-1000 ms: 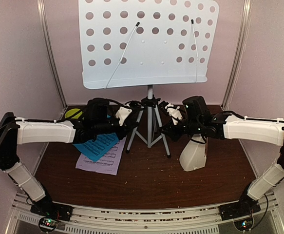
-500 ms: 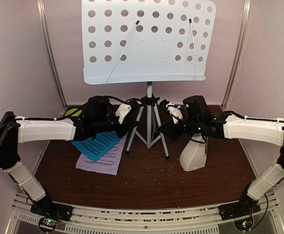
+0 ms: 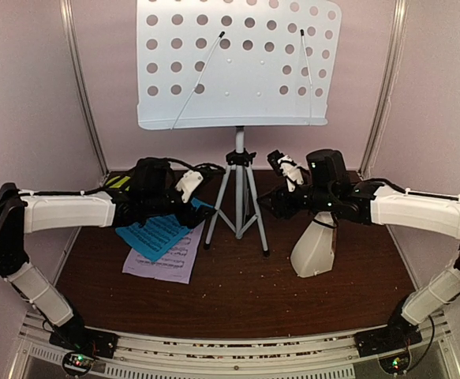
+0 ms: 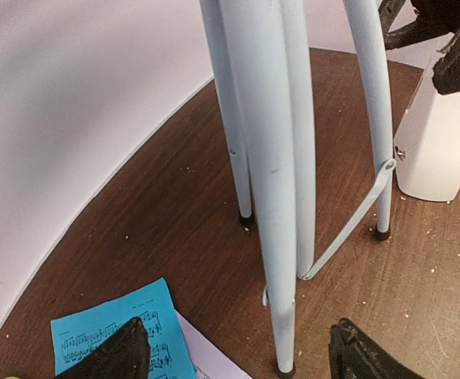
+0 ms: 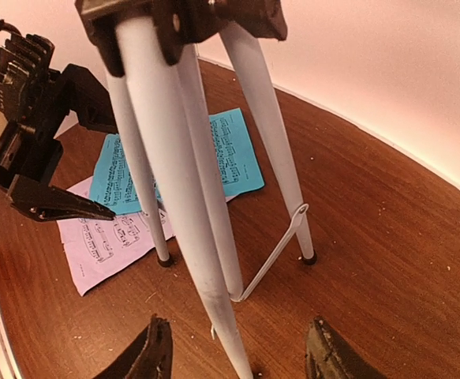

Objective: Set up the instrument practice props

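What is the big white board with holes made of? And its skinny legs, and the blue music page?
The white board looks like thin painted metal: stiff, with neat punched holes. The legs look like smooth metal tubes, faintly shiny, with dark rubbery-looking tips. The blue page looks like matte paper, flat, with printed notes.

The tripod (image 3: 240, 158) stands mid-table at the back, the metronome (image 3: 312, 249) to its right.
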Robot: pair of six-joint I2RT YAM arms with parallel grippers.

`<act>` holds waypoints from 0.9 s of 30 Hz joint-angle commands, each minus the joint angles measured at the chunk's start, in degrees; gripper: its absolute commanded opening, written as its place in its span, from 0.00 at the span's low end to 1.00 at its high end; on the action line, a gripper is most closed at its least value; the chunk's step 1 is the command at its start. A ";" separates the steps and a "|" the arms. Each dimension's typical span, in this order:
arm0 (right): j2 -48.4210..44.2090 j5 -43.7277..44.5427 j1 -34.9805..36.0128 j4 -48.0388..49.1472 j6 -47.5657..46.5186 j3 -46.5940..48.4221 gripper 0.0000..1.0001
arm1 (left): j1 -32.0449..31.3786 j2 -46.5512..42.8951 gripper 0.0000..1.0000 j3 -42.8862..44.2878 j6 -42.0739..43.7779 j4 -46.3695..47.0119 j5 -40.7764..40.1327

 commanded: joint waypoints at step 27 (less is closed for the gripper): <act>4.83 8.02 3.94 3.14 0.52 -6.61 0.81 | 0.14 2.11 0.90 -9.09 -11.99 13.73 -3.20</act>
